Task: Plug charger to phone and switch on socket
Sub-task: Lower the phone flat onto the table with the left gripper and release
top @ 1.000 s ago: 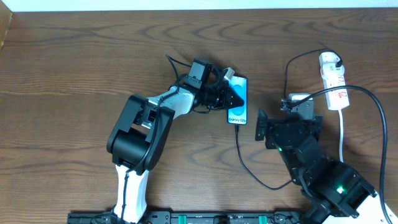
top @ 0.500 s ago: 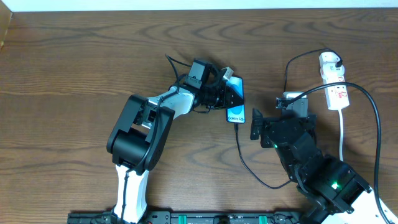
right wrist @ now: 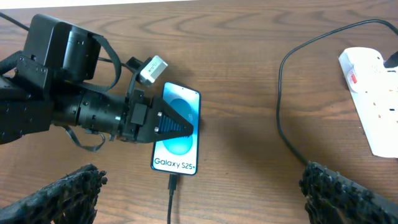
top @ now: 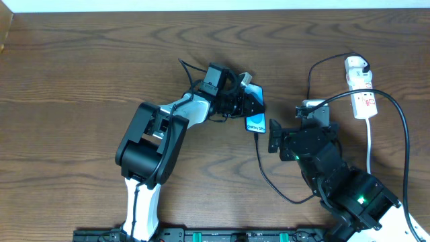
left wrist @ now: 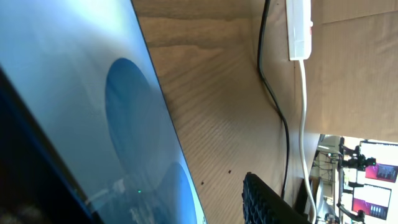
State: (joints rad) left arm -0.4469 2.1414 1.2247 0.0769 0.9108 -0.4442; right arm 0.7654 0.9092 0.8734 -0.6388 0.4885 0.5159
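Your table (top: 80,67) is brown wood with wavy grain lines. It has a soft, dull shine. The phone (right wrist: 176,149) has a smooth, glassy blue screen that looks shiny, and in the left wrist view you can see pale glare on it. The power strip (right wrist: 373,81) looks like smooth white plastic. The charger cable (right wrist: 171,199) is thin, black and dull, like rubber. On your right gripper (right wrist: 202,177) the pads (right wrist: 68,193) are black and rough, covered in tiny bumps. Your left arm (top: 144,144) has hard black and white shells that look smooth and a bit shiny.
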